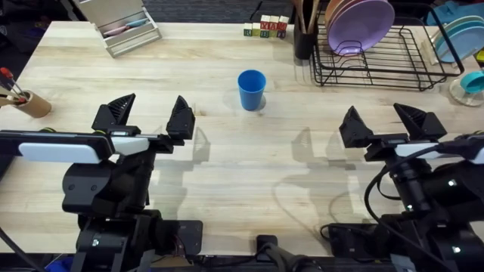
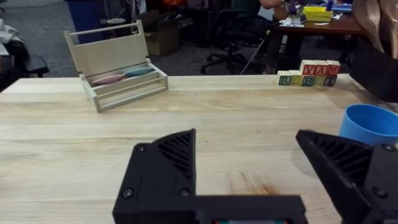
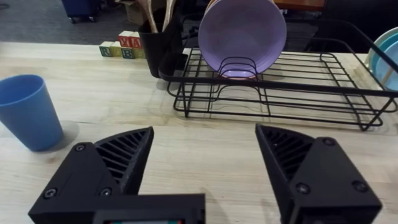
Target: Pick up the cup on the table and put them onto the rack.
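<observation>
Overhead: I have the cup (image 1: pixel 252 89) standing upright, mouth up, on the table (image 1: pixel 227 166), near the middle of the far half and well apart from both arms. The rack (image 1: pixel 378 57) sits at the far right, holding a purple plate (image 1: pixel 361 24) with an orange one behind it; a dark utensil holder (image 1: pixel 304 38) stands just beside the rack's left end, lettered blocks (image 1: pixel 265 29) to its left. The left gripper (image 1: pixel 151 117) and right gripper (image 1: pixel 392 123) both hover well above the table, each with its 2 fingers spread wide and nothing between them. Left wrist: I see my black fingers (image 2: pixel 165 168) wide apart over bare planks, the cup (image 2: pixel 372 124) off beyond one fingertip, a wooden tray (image 2: pixel 118 71) at the table's far edge. Right wrist: fingers (image 3: pixel 109 165) equally wide, empty; the cup (image 3: pixel 30 112) stands to 1 side, the rack (image 3: pixel 280 87) ahead with the purple plate (image 3: pixel 242 36) upright in its wires.
</observation>
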